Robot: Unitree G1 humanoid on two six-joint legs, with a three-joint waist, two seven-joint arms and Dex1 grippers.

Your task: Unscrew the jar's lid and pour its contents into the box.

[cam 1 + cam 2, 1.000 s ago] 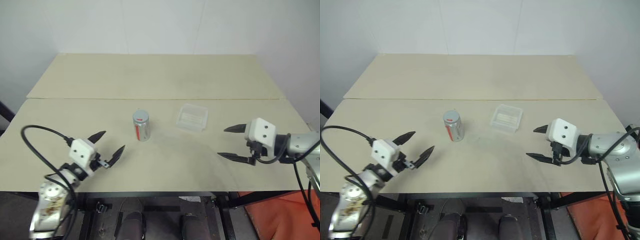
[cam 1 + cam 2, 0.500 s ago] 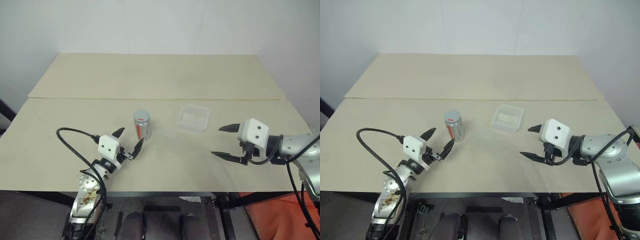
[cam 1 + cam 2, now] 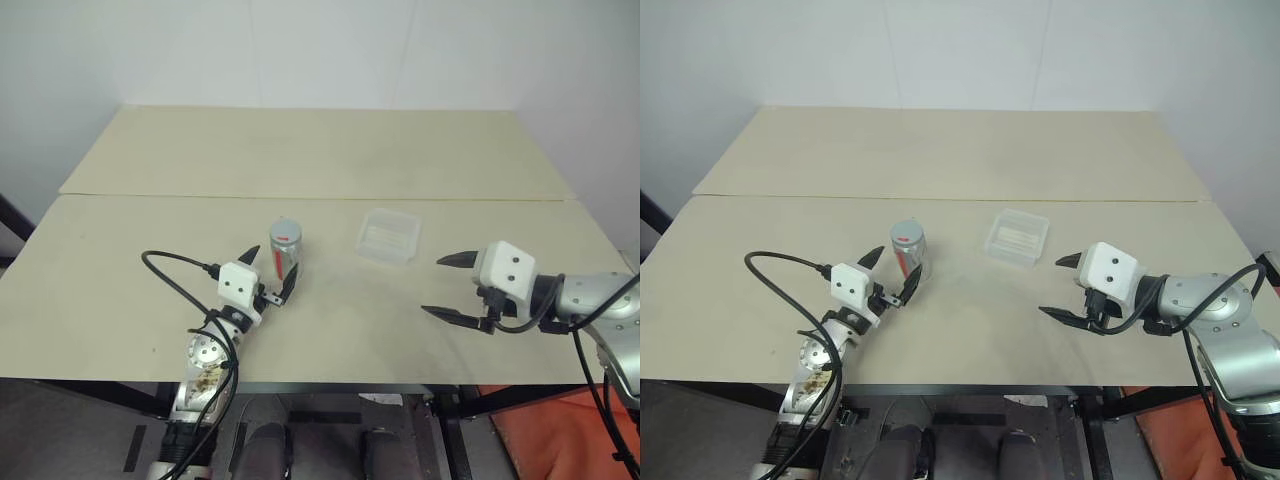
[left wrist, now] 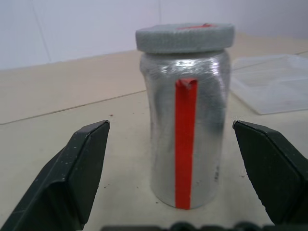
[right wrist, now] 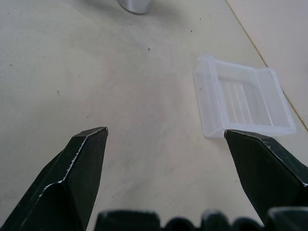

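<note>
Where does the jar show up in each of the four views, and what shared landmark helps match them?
Left eye view: jar upright at table centre, just beyond the left gripper.
Right eye view: same spot, left of the box.
Left wrist view: centred between the open fingers, lid on.
Right wrist view: just its base at the picture's edge.
Shared landmark: the clear box.

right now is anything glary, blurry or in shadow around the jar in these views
Left wrist view: the jar is sharp, with a small bright glint on its shoulder under the lid; the two near fingers look soft, and the box behind is hazy. Left eye view: even light, with only faint soft shadows on the table.
</note>
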